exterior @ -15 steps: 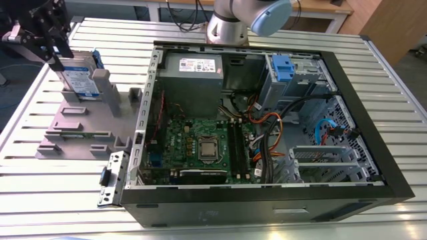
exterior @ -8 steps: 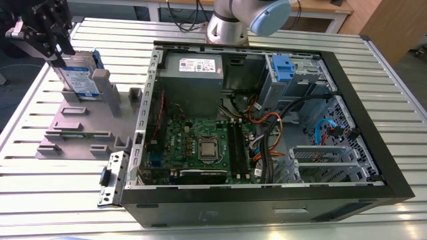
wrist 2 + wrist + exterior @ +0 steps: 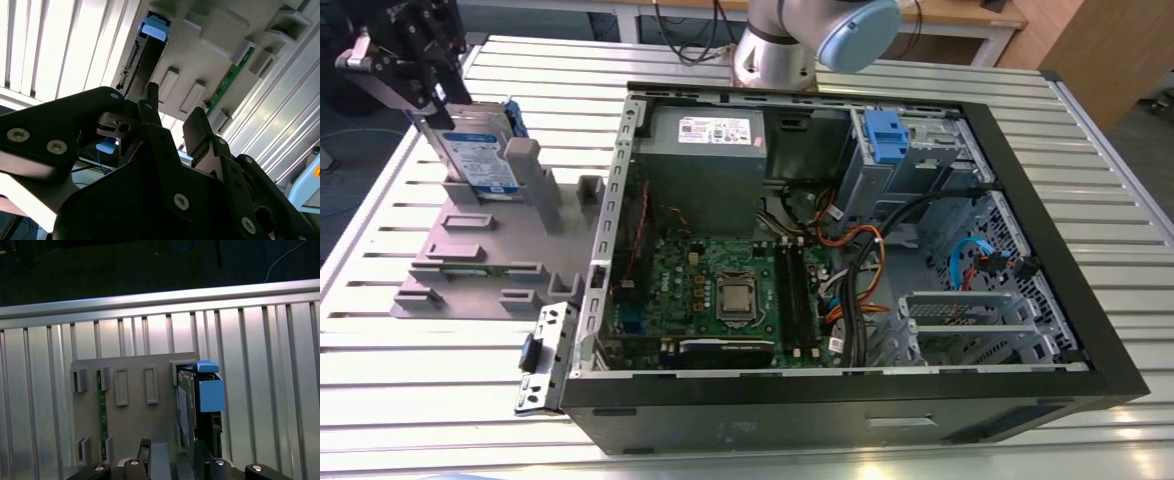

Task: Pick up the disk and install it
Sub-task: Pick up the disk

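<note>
In the exterior view the gripper (image 3: pixel 434 108) hung at the far corner on that view's left, right over the top edge of the disk (image 3: pixel 478 150), so close that I could not tell from here whether it touched. The disk stood upright on its edge in the grey stand (image 3: pixel 480 240), label facing the near side, blue bracket along its edges. A green stick (image 3: pixel 470 268) lay in a slot near the stand's front. The stand sat on the slatted table (image 3: pixel 427 380), just beside the open case (image 3: pixel 787 415), which lay on its side with its board (image 3: pixel 720 290) and power supply (image 3: pixel 707 135) showing and a blue bracket (image 3: pixel 887 130) in the bay at its far corner. The arm (image 3: pixel 787 40) rose behind the case. In the second wrist view the gripper (image 3: pixel 175 102) had its fingers (image 3: pixel 200 132) apart with a clear gap between them, and through that gap only the stand (image 3: pixel 220 30) and the table (image 3: pixel 65 45) showed. The disk (image 3: pixel 142 57) stood ahead of the fingers and a little to one side of the gap, its blue end farthest from the camera; nothing was clamped. The green stick (image 3: pixel 230 82) lay along the stand beyond. In the first wrist view the gripper (image 3: pixel 172 452) looked down on the stand (image 3: pixel 135 430), fingers spread and holding nothing, with the disk (image 3: pixel 200 400) seen edge-on in its slot at one side of the stand, close to one finger, and the green stick (image 3: pixel 101 410) at the other side.
</note>
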